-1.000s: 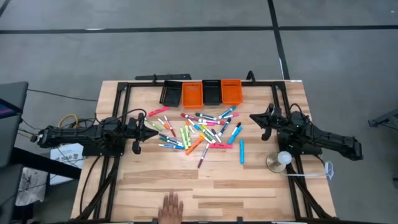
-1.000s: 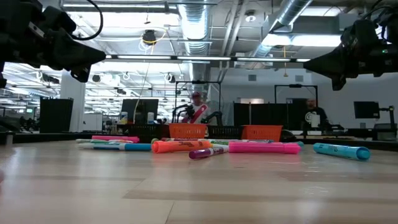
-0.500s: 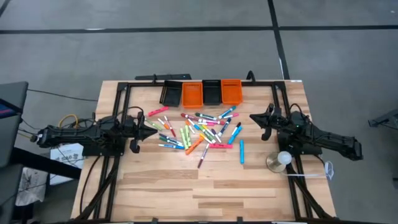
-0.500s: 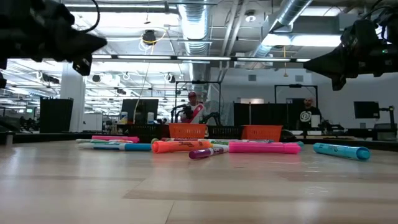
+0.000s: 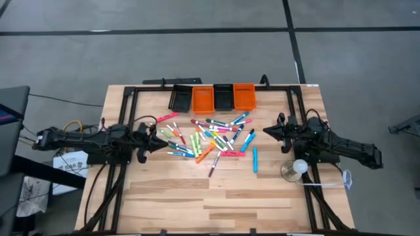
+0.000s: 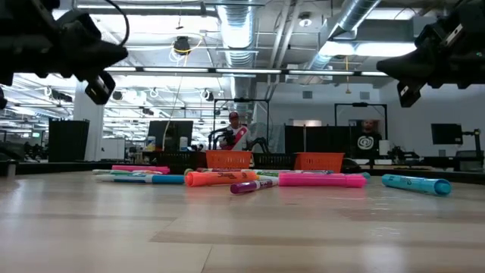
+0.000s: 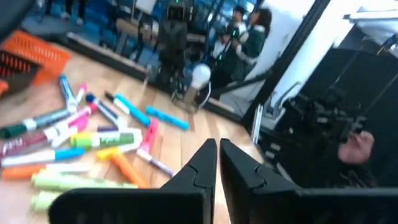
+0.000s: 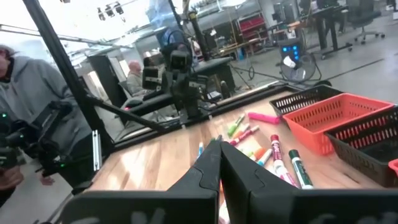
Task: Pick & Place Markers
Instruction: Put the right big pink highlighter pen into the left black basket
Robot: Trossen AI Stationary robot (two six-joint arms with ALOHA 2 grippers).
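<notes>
Many coloured markers (image 5: 210,139) lie scattered flat on the wooden table's middle; they also show in the low view (image 6: 227,179), the left wrist view (image 7: 93,140) and the right wrist view (image 8: 273,152). My left gripper (image 5: 163,139) hovers shut and empty just left of the pile; its shut fingers show in its wrist view (image 7: 217,158). My right gripper (image 5: 266,130) hovers shut and empty right of the pile; its shut fingers show in its wrist view (image 8: 219,158).
A row of black and orange bins (image 5: 213,98) stands at the table's far edge behind the markers. A round lamp-like object (image 5: 293,169) stands by the right arm. A black frame (image 5: 131,92) borders the table. People stand in the room beyond.
My left gripper has turned somewhat, staying beside the marker pile. My right gripper has risen slightly and tipped. A person's hand at the table's near edge has withdrawn.
</notes>
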